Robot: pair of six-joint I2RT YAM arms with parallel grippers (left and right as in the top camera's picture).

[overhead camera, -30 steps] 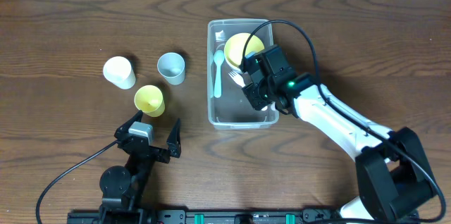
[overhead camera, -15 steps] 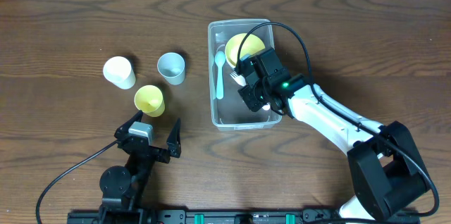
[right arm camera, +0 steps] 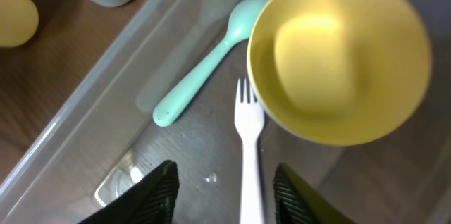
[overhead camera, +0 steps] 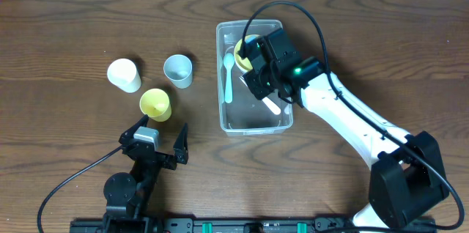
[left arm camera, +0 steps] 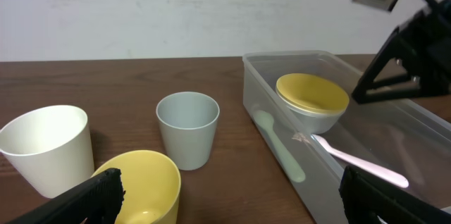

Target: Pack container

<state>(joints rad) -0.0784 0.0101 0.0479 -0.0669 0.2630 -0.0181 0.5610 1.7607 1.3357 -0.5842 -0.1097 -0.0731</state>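
Observation:
The container [overhead camera: 249, 119] is a clear rectangular tub at the table's middle. In it lie a yellow bowl [overhead camera: 248, 45] at the far end, a teal spoon [overhead camera: 228, 79] along the left wall and a white fork [overhead camera: 273, 105]. My right gripper [overhead camera: 258, 75] hovers over the tub, open. In the right wrist view its fingers [right arm camera: 232, 199] straddle the fork [right arm camera: 250, 146] lying on the tub floor [right arm camera: 176, 146], beside the bowl [right arm camera: 338, 55] and spoon [right arm camera: 208, 62]. My left gripper [overhead camera: 161, 139] is open and empty near the front edge.
Three cups stand left of the tub: white [overhead camera: 124, 75], grey-blue [overhead camera: 178, 70], yellow [overhead camera: 155, 104]. The left wrist view shows them too: white [left arm camera: 46, 146], grey-blue [left arm camera: 187, 129], yellow [left arm camera: 137, 182], with the tub [left arm camera: 268, 86] to the right.
My right gripper has moved toward the far end of the tub. The fork now lies free on the tub floor. The left arm has not moved.

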